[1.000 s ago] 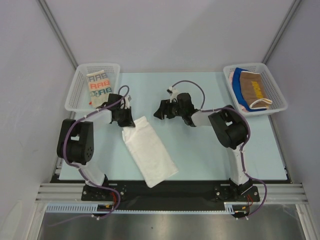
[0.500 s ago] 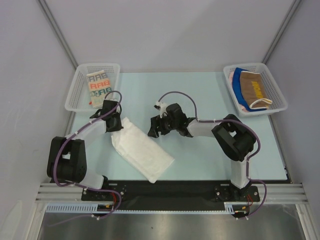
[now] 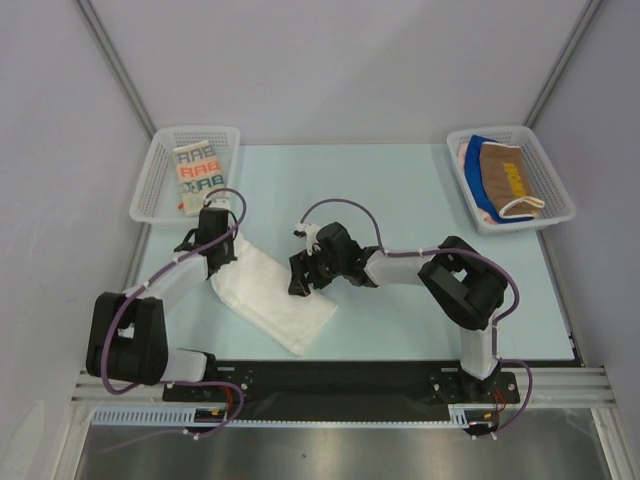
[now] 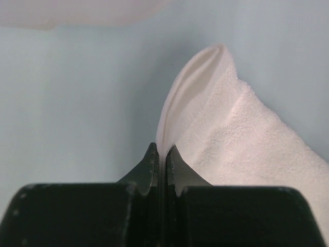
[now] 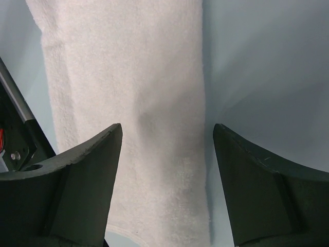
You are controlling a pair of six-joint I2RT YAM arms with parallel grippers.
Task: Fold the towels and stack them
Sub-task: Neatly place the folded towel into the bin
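A plain white towel (image 3: 270,295), folded into a long strip, lies slantwise on the pale blue table. My left gripper (image 3: 222,262) is shut on its upper left corner; the left wrist view shows the hem (image 4: 180,98) pinched between the jaws. My right gripper (image 3: 297,281) is open and hovers over the towel's right side; in the right wrist view the towel (image 5: 128,103) fills the gap between its fingers. A folded cream towel with letters (image 3: 196,170) lies in the left basket. A brown towel (image 3: 505,175) lies on blue and pink ones in the right basket.
Two white mesh baskets stand at the back corners, one at the left (image 3: 160,165) and one at the right (image 3: 555,190). Grey walls close in the table on three sides. The black front rail (image 3: 330,375) runs between the arm bases.
My left gripper has pulled the white towel leftward, so the strip has slid a little to the left. My right gripper has moved left and down over the towel.
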